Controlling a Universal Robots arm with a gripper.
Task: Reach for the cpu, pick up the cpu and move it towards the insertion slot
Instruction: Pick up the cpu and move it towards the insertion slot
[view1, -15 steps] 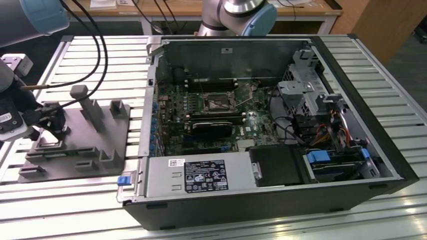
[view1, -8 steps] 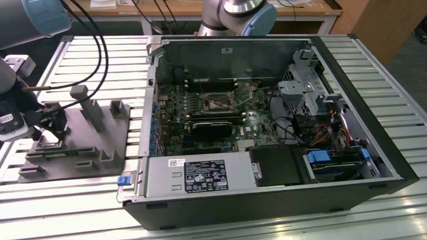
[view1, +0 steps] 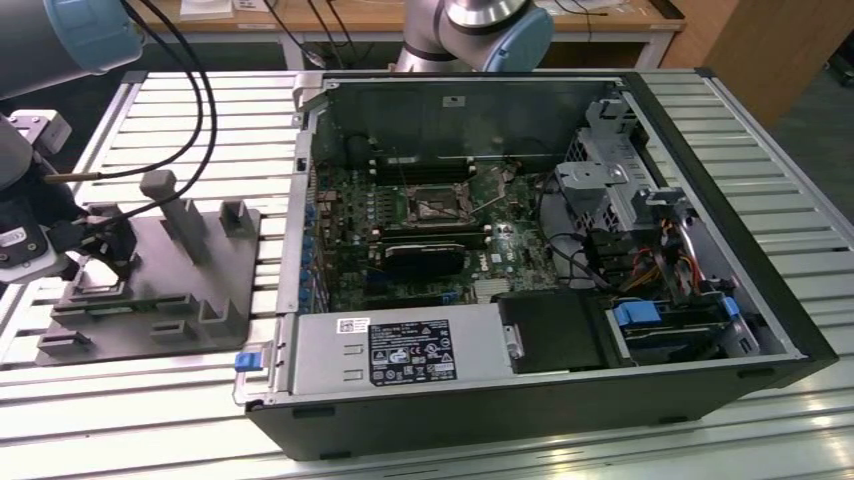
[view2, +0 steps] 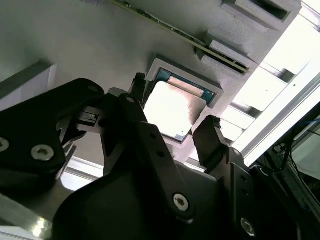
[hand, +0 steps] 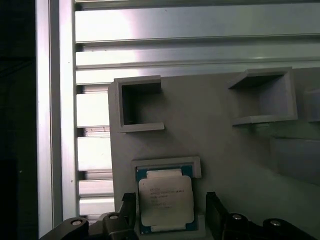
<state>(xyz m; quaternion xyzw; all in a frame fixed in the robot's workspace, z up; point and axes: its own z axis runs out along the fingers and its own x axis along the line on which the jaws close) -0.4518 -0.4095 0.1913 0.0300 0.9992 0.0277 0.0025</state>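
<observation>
Cpu (hand: 165, 202) sits in its frame on the grey fixture plate (hand: 225, 160); my gripper (view2: 174, 100) straddles it, fingers (view2: 207, 137) spread apart, one on each side, nothing grasped.

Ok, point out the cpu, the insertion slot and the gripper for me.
cpu (hand: 165, 200), first wrist view: middle of its silver top.
insertion slot (view1: 437, 205), exterior view: its dark centre.
gripper (view2: 175, 99), second wrist view: midway between its open fingertips, which sit either side of the cpu.
</observation>
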